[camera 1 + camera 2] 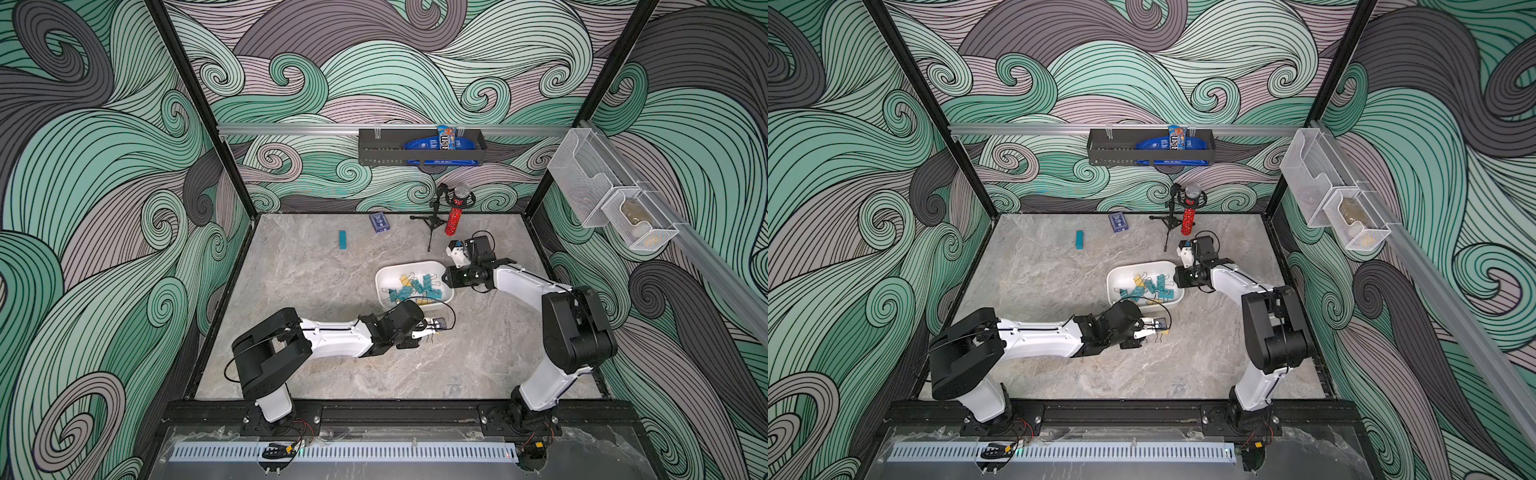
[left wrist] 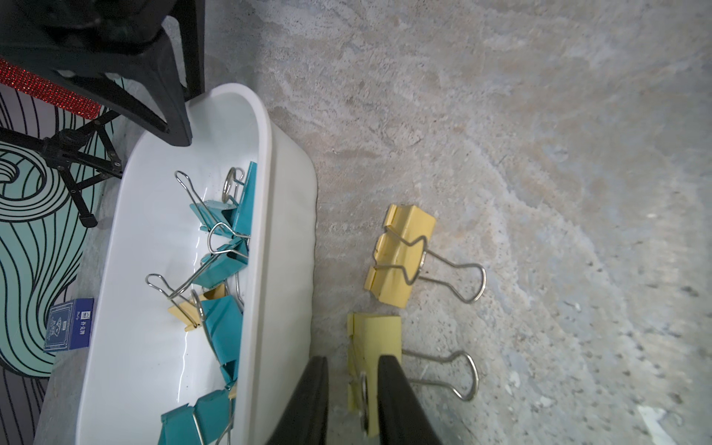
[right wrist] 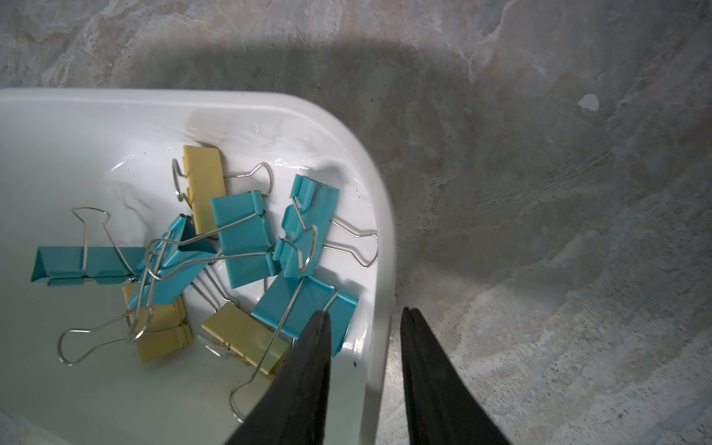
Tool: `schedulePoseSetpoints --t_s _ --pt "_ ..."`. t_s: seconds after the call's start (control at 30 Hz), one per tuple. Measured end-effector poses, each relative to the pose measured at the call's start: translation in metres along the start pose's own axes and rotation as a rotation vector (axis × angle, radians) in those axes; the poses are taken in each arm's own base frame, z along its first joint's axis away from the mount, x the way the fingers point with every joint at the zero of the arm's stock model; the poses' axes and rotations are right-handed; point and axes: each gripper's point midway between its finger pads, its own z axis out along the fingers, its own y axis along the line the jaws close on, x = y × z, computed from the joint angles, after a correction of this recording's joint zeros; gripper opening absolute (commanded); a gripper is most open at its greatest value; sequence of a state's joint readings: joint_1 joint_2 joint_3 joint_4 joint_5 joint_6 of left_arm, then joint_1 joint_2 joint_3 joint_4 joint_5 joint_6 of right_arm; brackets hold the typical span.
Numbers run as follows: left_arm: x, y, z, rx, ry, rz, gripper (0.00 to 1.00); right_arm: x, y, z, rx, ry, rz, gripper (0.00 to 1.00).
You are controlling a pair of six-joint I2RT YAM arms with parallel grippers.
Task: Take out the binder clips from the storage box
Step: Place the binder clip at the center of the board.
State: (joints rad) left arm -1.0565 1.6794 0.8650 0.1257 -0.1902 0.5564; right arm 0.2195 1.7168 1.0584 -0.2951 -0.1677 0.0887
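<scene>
The white box [image 1: 388, 277] [image 1: 1119, 276] stands on the desk [image 1: 316, 282], a little right of the middle. Most clips [image 1: 415, 286] [image 3: 246, 239], teal and yellow, lie in a tangled heap inside it, toward its right end. Two yellow clips are outside, on the desk just beside the near wall of the box: one [image 2: 400, 254] lies free, and the other clip [image 2: 373, 335] lies between the fingers of the left end effector [image 2: 353, 360] [image 1: 436, 323]. These fingers stand a little apart, and one of them shows a gap to the clip, so this end effector is open. The right end effector [image 3: 366, 313] [image 1: 449, 279] is at the right end of the box, with one finger inside the wall and one outside. It is open around this wall.
</scene>
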Motion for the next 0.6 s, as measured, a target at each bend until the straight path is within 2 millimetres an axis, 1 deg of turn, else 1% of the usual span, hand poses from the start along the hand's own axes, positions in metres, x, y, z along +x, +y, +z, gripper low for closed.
schedulePoseSetpoints --t_s 0.17,0.37,0.53,0.6 --pt "-0.003 0.0 -0.006 -0.001 -0.009 -0.001 0.31 0.0 0.0 0.0 0.0 0.0 0.0 0.34" --pt "-0.018 0.005 -0.026 -0.007 -0.061 -0.009 0.36 0.0 0.0 0.0 0.0 0.0 0.0 0.34" --pt "-0.019 0.007 -0.043 -0.011 -0.09 -0.014 0.36 0.0 0.0 0.0 0.0 0.0 0.0 0.34" --pt "-0.02 0.011 -0.048 -0.025 -0.095 -0.021 0.38 0.0 0.0 0.0 0.0 0.0 0.0 0.34"
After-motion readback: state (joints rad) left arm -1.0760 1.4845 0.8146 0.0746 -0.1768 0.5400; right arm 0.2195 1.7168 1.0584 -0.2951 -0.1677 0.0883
